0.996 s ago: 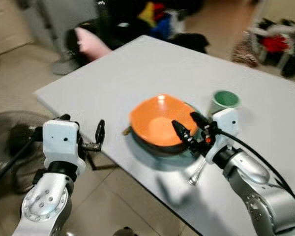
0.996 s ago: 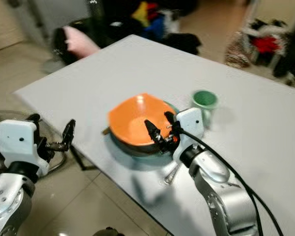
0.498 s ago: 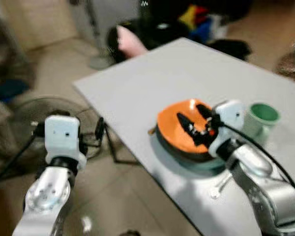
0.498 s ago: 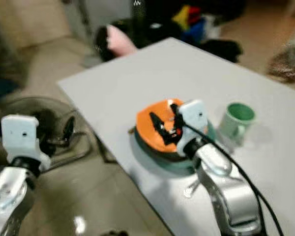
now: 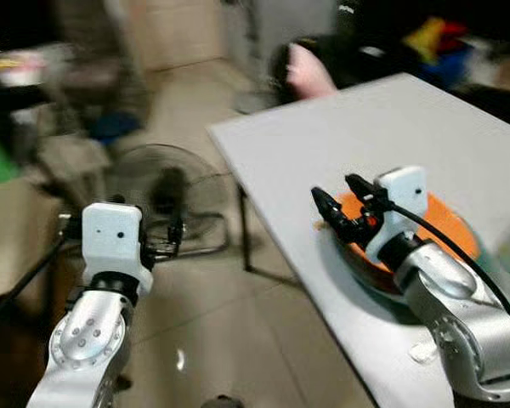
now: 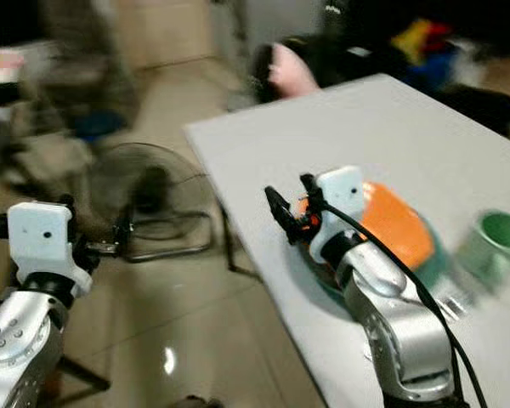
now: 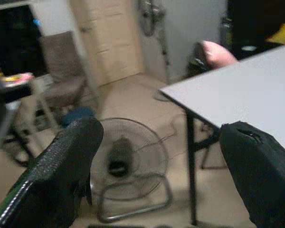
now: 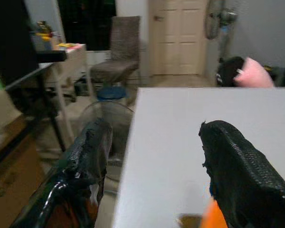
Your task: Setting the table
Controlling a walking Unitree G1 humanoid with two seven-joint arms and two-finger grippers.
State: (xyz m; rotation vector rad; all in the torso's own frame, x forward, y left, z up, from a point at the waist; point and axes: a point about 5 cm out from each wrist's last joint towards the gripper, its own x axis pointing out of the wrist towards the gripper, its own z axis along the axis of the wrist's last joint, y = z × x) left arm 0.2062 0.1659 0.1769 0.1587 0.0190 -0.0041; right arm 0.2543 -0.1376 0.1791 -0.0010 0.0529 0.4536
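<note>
Both arms raised forward; left claw (image 5: 172,240) spread wide, right claw (image 5: 340,206) also parted, empty.

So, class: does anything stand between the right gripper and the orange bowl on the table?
Nothing visible does. The right gripper, fingers apart and empty, hangs just over the near rim of the orange bowl, which sits on the white table. The green cup stands to the right of the bowl, out of the way.

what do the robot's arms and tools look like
Both arms are silver, rounded metal with a white boxy wrist block marked by one or two dark dots. Each tool, left tool and right tool, has two long black textured fingers. A black cable runs along the right arm; orange-red bits sit at its fingers' base.
</note>
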